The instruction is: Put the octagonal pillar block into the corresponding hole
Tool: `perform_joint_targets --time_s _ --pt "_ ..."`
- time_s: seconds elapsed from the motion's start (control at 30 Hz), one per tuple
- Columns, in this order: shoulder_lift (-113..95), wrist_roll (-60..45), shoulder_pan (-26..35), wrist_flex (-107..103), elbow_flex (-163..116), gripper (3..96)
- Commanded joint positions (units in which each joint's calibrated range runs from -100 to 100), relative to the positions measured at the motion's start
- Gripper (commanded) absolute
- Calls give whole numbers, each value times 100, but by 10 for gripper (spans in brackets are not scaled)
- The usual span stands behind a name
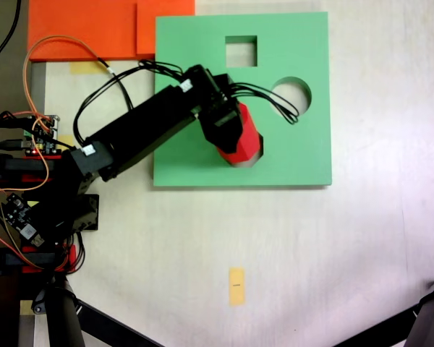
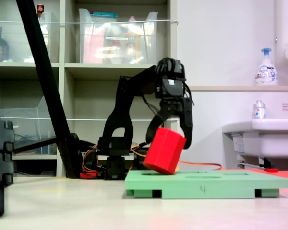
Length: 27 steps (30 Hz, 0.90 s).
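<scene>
The octagonal pillar block (image 1: 243, 137) (image 2: 165, 151) is bright red and stands tilted, its lower end resting at the corresponding hole (image 1: 260, 155) in the green foam board (image 1: 296, 159) (image 2: 221, 184). The block covers most of the hole; only pale slivers show beside its base. My gripper (image 1: 228, 129) (image 2: 170, 139) comes down from above, and its black fingers hug both sides of the block's raised upper end. In the second exterior view the block leans to the second exterior view's right.
The board also has a square cutout (image 1: 241, 50) and a round cutout (image 1: 293, 94). Orange sheets (image 1: 87, 29) lie behind it. Wires and a circuit board (image 1: 43, 134) sit by the arm's base. A yellow tape strip (image 1: 236, 285) marks the table. A black stand leg (image 2: 48, 81) slants across the second exterior view's left.
</scene>
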Motion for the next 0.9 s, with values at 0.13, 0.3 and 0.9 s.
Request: perform_joint_targets --time_s 0.13,0.3,0.9 --pt "-31 78 -98 -166 490 362" --pt "-31 -34 -205 -166 600 360" --pt "709 78 -49 -166 809 360"
